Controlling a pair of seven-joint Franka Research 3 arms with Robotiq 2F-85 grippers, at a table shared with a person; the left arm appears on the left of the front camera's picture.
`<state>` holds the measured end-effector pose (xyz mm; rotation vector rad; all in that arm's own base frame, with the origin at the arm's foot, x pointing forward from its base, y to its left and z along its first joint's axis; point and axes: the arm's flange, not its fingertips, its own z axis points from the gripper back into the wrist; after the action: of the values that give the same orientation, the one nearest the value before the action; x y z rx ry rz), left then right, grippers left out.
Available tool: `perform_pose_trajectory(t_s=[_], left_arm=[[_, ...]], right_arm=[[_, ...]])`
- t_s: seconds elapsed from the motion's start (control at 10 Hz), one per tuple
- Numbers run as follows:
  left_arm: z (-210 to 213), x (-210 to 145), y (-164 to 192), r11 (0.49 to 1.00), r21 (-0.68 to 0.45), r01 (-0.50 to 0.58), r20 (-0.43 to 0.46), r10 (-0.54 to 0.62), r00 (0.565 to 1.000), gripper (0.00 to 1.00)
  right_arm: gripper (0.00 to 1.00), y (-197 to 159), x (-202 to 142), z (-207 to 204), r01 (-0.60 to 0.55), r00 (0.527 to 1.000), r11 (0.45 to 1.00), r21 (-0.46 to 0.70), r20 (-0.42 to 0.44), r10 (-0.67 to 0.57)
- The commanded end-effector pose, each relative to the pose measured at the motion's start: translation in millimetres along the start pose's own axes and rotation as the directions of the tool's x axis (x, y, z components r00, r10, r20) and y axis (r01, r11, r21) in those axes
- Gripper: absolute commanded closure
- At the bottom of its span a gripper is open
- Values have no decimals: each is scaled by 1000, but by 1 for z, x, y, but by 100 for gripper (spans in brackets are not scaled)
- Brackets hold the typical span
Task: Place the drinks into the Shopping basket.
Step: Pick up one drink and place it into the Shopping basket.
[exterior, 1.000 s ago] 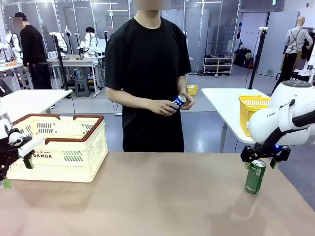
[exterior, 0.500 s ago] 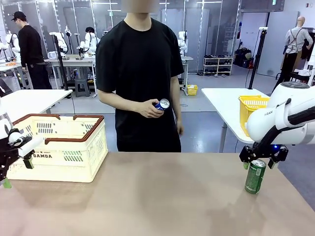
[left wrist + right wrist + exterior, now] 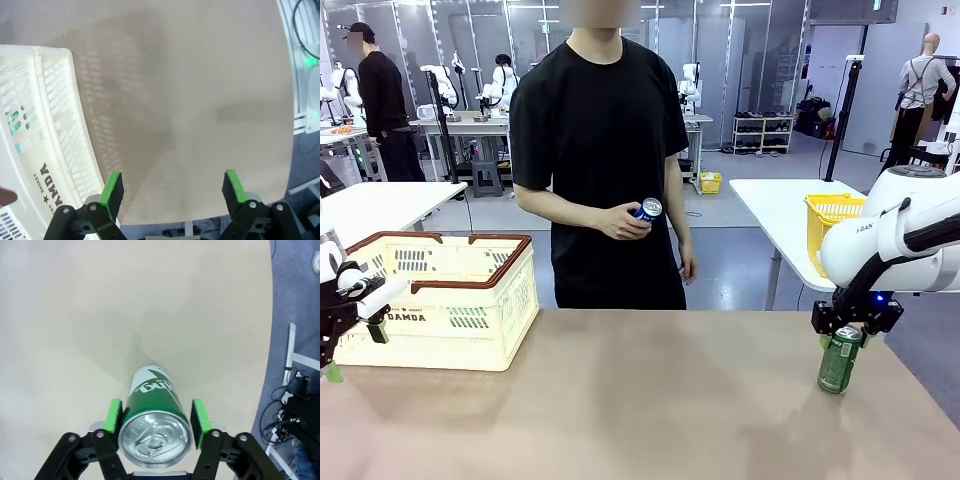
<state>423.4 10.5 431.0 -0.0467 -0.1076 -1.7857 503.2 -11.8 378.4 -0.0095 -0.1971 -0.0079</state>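
Observation:
A green drink can (image 3: 839,359) stands upright near the table's right edge. My right gripper (image 3: 849,334) has come down over its top, and in the right wrist view the green pads (image 3: 115,421) press against both sides of the can (image 3: 152,415). Across the table a person holds a blue can (image 3: 647,211) in one hand at waist height. The cream Shopping basket (image 3: 470,300) with its brown rim sits at the table's left. My left gripper (image 3: 350,345) hovers open just in front of the basket, whose lattice wall (image 3: 50,125) fills the left of the wrist view; nothing lies between the fingers (image 3: 112,187).
A bright yellow mesh basket (image 3: 830,215) rests on a separate white table behind the right arm. Bare tan tabletop (image 3: 650,400) stretches between the Shopping basket and the green can. The table's left edge shows between my left fingers.
My right gripper's fingers have drawn in around the green can's top. The person shifted left and now holds the blue can in one hand, the other arm lowered. Left arm unmoved.

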Motion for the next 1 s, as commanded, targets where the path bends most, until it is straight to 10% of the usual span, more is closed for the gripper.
perform_pose_trajectory(t_s=[0.0, 0.3, 0.4, 0.9], left_arm=[[0, 3, -4, 1000, 4, -15, 0, 15, 1000, 0], [0, 3, -4, 1000, 4, -15, 0, 15, 1000, 0], [0, 3, -4, 1000, 4, -15, 0, 15, 1000, 0], [0, 3, -4, 1000, 4, -15, 0, 15, 1000, 0]], right_arm=[[56, 0, 2, 0, -14, 1000, 1000, 15, -14, 14], [71, 3, 2, -2, -11, 1000, 1000, 9, -29, 11], [93, 6, 0, 0, 10, 1000, 1000, 0, -25, -10], [84, 60, -18, 85, 64, 993, 992, -109, 108, -52]])
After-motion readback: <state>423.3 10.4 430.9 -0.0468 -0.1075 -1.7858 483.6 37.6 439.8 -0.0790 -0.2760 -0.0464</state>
